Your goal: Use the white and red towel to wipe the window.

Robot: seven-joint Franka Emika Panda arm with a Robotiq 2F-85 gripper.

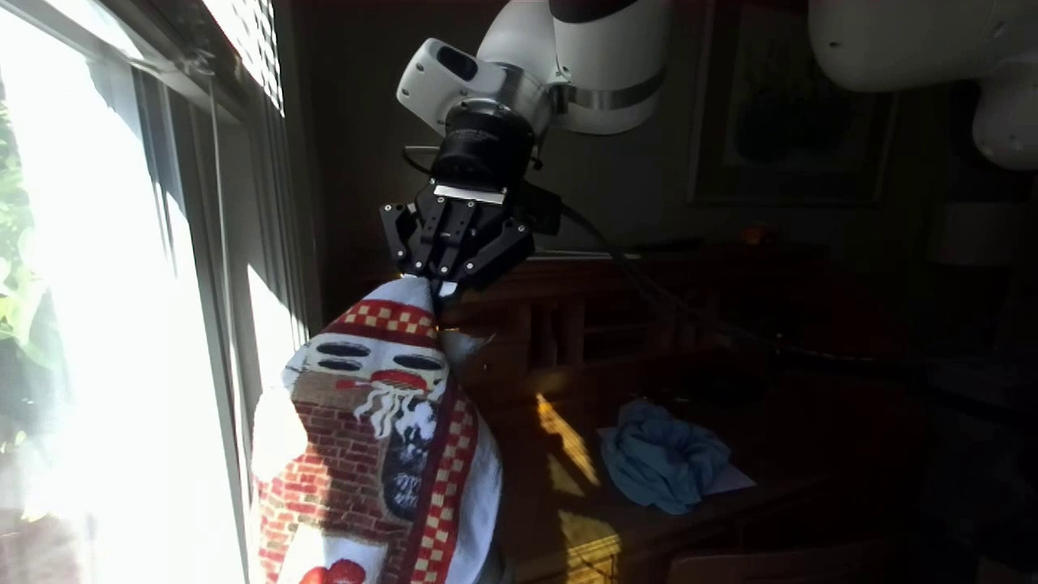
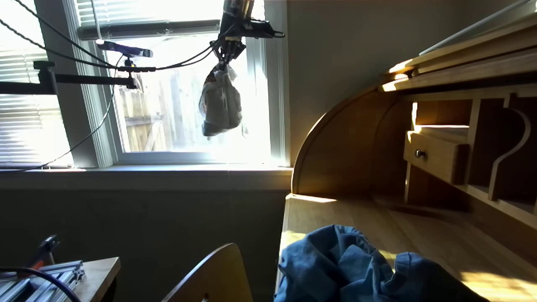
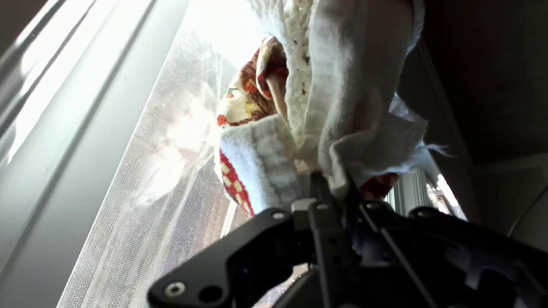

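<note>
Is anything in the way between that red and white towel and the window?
Nothing visible. The gripper holds the towel, which hangs beside the window; whether they touch, I cannot tell. The blue cloth lies well aside, on the desk.

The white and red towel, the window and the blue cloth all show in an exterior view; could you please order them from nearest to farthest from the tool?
1. White and red towel: gripped by the tool, hanging below.
2. Window: beside the towel, at the picture's left.
3. Blue cloth: on the desk, lower right.
</note>
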